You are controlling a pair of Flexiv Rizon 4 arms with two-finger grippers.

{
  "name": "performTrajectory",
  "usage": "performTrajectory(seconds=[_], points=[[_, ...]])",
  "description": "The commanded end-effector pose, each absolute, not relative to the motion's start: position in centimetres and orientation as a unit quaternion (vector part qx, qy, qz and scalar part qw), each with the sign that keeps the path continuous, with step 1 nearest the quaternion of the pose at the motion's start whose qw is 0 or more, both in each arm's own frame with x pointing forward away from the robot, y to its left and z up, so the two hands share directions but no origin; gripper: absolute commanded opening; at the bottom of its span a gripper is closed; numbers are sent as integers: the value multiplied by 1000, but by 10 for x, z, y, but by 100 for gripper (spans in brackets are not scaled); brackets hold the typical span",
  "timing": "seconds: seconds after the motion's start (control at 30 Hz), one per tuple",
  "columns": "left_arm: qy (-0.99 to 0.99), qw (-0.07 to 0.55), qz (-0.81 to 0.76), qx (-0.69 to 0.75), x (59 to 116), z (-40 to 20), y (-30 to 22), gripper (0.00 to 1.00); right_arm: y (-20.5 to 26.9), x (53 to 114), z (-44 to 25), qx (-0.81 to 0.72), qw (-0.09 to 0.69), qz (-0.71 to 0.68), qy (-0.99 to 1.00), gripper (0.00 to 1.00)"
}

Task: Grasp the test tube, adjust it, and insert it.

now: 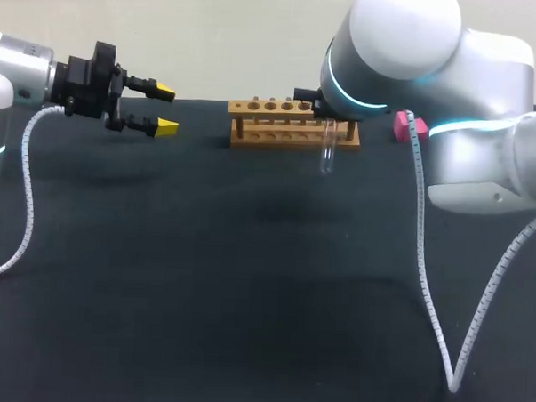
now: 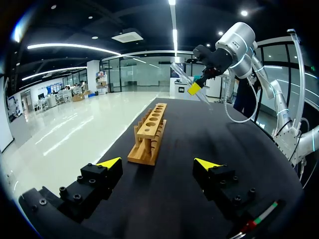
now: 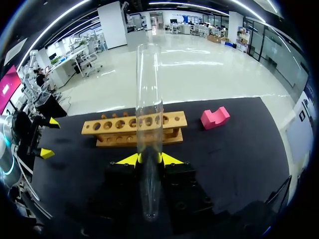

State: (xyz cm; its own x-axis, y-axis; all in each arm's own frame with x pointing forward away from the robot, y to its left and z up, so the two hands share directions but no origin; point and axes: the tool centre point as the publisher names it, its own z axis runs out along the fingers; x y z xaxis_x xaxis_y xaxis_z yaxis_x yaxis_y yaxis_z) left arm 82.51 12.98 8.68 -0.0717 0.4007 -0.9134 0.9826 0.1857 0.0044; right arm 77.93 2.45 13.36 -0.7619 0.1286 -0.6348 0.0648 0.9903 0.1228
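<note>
While the right gripper (image 3: 149, 158) is clamped on the test tube (image 3: 148, 114), its two yellow tips pressing the glass from opposite sides, the tube stays in the air and sits in none of the holes of the wooden rack (image 1: 294, 122). In the head view the tube's rounded lower end shows just in front of the rack's right half, and the right arm (image 1: 450, 102) reaches in over the rack's right end, hiding part of it. The left wrist view shows the tube tilted and held above the rack's far end, clear of the wood. In the right wrist view the clear tube runs out ahead of the fingers and crosses the rack's row of holes.

The rack stands lengthwise on the dark table (image 1: 246, 298), its holes facing up. The left gripper (image 1: 163, 109) hangs off the rack's left end, well apart from it, with its fingers spread wide and their yellow tips pointing toward the rack. A pink block (image 1: 405, 127) lies on the table just past the rack's right end. A white coiled cable (image 1: 425, 261) hangs from the right arm, past the rack's right end.
</note>
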Motion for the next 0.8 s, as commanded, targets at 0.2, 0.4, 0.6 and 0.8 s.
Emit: performTrajectory(seconds=[0.2,0.4,0.6,0.8], points=[[644,423,-345,536,824,86,130,100,27,796,132,94,435,35,895,0],[644,423,-345,536,824,86,130,100,28,806,139,96,473,33,875,0],[644,423,-345,536,824,86,130,100,26,817,147,92,508,19,856,0],[644,423,-345,536,824,86,130,100,24,826,154,84,536,4,840,0]])
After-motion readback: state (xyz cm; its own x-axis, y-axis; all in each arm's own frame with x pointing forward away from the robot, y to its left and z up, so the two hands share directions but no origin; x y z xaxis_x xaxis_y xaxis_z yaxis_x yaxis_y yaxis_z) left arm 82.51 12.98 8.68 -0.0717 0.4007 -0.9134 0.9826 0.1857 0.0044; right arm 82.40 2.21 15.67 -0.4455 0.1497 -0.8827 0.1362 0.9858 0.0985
